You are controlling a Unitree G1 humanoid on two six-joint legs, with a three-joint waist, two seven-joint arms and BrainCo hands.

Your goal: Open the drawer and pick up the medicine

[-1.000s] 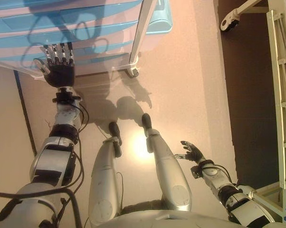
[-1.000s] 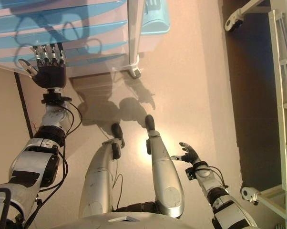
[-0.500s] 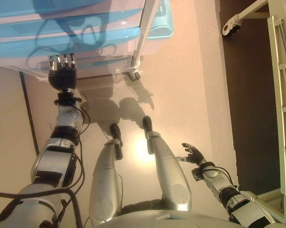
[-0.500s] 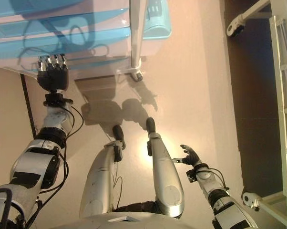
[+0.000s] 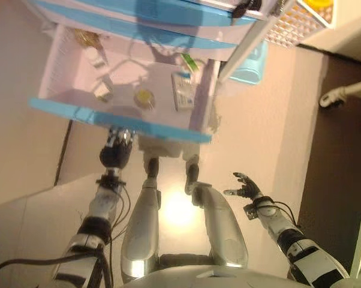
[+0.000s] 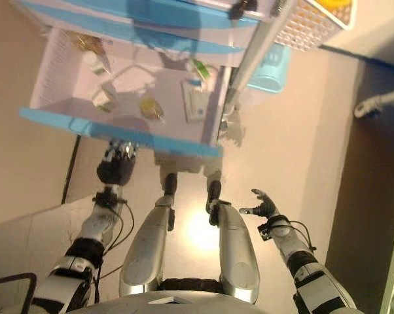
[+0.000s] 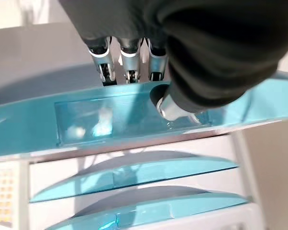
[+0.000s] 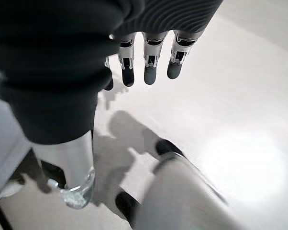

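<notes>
A middle drawer (image 5: 51, 74) of the blue-fronted cabinet stands pulled out, and its blue front (image 5: 162, 129) faces me. Inside lie a flat medicine box (image 5: 181, 96), a round yellow tin (image 5: 146, 98), a small bottle (image 5: 102, 91) and a green-capped item (image 5: 189, 62). My left hand (image 5: 116, 153) is under the drawer's front. In the left wrist view its fingers (image 7: 128, 62) hook over the front's edge and the thumb (image 7: 168, 106) presses on the front (image 7: 86, 122). My right hand (image 5: 246, 187) hangs open and empty beside my right thigh, far from the drawer.
Closed blue drawers (image 5: 168, 12) sit above the open one. A white cabinet post (image 5: 243, 45) runs along the drawer's right side. A light blue bin (image 5: 249, 63) and a white perforated basket (image 5: 294, 21) lie beyond it. A white frame bar (image 5: 345, 94) lies on the dark floor at right.
The drawer has come out towards me with my left hand at its front, and its contents now show. The camera has swung a lot. The right hand has moved too.
</notes>
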